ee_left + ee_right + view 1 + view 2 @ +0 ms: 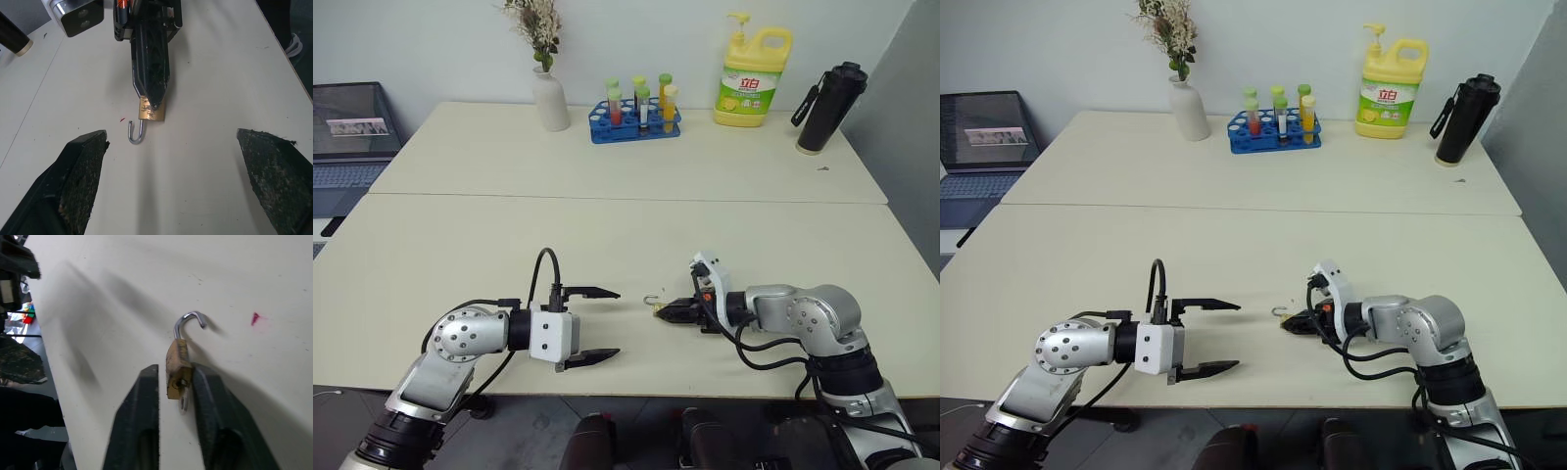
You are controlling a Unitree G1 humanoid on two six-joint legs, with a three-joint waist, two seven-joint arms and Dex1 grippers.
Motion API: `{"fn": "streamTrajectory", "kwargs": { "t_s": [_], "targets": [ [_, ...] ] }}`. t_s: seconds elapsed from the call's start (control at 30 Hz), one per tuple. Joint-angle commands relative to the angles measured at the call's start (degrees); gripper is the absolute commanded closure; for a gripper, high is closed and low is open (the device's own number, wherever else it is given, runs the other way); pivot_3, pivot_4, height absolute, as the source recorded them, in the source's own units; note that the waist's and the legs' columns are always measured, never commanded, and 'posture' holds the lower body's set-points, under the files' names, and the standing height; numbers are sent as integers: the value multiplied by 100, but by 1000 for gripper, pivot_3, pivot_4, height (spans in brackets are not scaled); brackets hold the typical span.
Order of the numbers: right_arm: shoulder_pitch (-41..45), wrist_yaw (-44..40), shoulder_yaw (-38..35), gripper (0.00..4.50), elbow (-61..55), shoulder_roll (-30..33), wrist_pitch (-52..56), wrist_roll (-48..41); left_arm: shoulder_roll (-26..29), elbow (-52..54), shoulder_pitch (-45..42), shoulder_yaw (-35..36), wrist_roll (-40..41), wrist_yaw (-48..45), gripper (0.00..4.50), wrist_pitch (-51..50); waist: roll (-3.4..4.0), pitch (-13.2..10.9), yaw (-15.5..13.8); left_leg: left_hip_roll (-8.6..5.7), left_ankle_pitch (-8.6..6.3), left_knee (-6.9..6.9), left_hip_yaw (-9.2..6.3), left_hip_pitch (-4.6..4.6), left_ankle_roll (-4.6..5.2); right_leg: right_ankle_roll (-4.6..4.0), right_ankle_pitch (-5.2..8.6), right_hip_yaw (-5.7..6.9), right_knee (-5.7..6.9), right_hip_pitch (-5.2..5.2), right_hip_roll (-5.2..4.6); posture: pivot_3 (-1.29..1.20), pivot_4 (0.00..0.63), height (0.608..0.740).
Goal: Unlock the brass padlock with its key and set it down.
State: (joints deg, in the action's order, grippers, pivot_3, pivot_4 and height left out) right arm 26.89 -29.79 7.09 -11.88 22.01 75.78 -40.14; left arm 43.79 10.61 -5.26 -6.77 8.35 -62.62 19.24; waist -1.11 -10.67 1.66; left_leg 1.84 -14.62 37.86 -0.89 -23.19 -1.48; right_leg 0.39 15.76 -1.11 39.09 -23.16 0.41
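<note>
Resting between slack right hand (173, 377) fingers, brass padlock (177, 364), shackle open, left hand (590, 325) wide.

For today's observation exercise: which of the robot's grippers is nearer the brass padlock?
Right. The right gripper has the brass padlock between its fingertips on the table; the left gripper, jaws wide, is a gap away.

"立白" on the yellow detergent bottle (753, 76)
</note>
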Motion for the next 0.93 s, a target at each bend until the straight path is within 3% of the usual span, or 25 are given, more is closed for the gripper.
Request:
{"fn": "streamTrajectory", "kwargs": {
  "t_s": [0.03, 0.1, 0.23, 0.33, 0.53, 0.93],
  "targets": [
    [-127, -61, -312, 1921, -425, 345, 107, -92, 5, 110, 23, 75, 21, 119, 44, -21, 0, 0, -3, 0, 0, -1, 0, 0, 0, 0, 0, 0, 0, 0, 0, 0, 150, 740],
    [-268, -233, -342, 1296, -578, 678, 30, -90, 47, 135, 73, 97, 59, 115, 44, -100, 0, 0, -9, -3, 0, 0, 0, 0, 0, 1, 0, 0, -1, 0, 0, 0, 150, 740],
    [-585, -1038, 200, 92, -864, 1774, -1564, 710, 127, 362, 244, 223, 302, 178, 44, -753, 0, 1, -20, -12, 0, 0, -1, -2, 1, 4, 2, 4, -5, 2, 0, 0, 150, 740],
    [-754, -1695, 157, 92, -858, 2105, -2865, 1044, 303, 627, 398, 355, 284, 406, 44, -1850, -1, 0, -4, -9, 0, 3, 4, -2, 1, 7, 0, 2, -7, 1, 0, 0, 150, 740],
    [-1106, -3055, -6, 92, -861, 2555, -4638, 1291, 510, 1005, 566, 627, 97, 677, 44, -2360, 0, 0, 9, 3, 0, -2, -2, 6, 0, 4, 2, 2, -3, 1, 13, 0, 150, 740],
    [-1100, -3610, 112, 92, -369, 2554, -5675, 1829, 757, 1304, 775, 1084, 929, 190, 44, -3016, 0, 0, -2, 6, 0, 0, 9, 10, 0, 3, 2, 0, -2, 3, 5, 0, 150, 740]
  ]
}}
